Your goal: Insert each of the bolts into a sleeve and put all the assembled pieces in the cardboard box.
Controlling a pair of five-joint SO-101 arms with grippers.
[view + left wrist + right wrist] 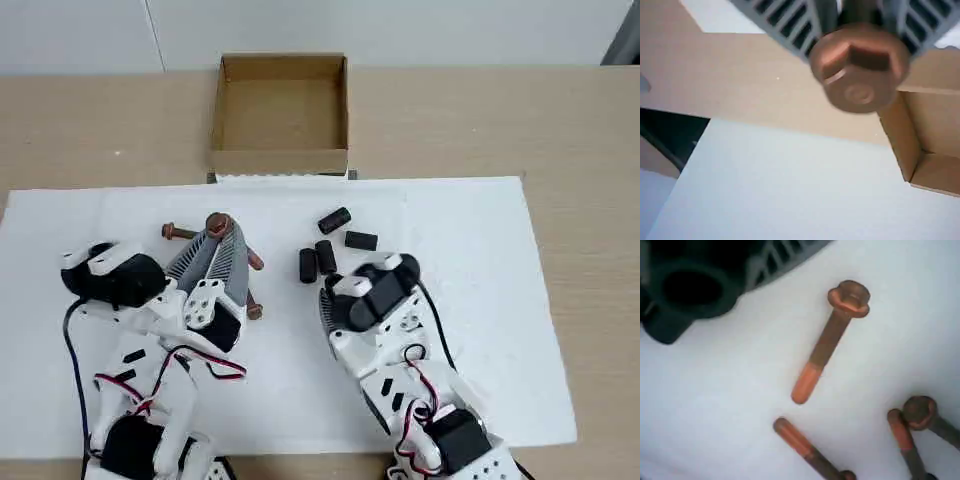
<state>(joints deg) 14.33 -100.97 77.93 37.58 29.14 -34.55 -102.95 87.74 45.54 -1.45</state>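
The left gripper [218,236] was clamped on a copper-coloured hex-head bolt [860,67], its shank lying back between the jaws and its head toward twelve o'clock. The black cylindrical sleeves [308,265] lay at its three o'clock, nearer the right gripper [326,288], whose state could not be told.

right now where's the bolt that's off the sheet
High view: the bolt is held in the left end effector, left of centre above the white sheet, with loose bolts either side and the cardboard box beyond it.
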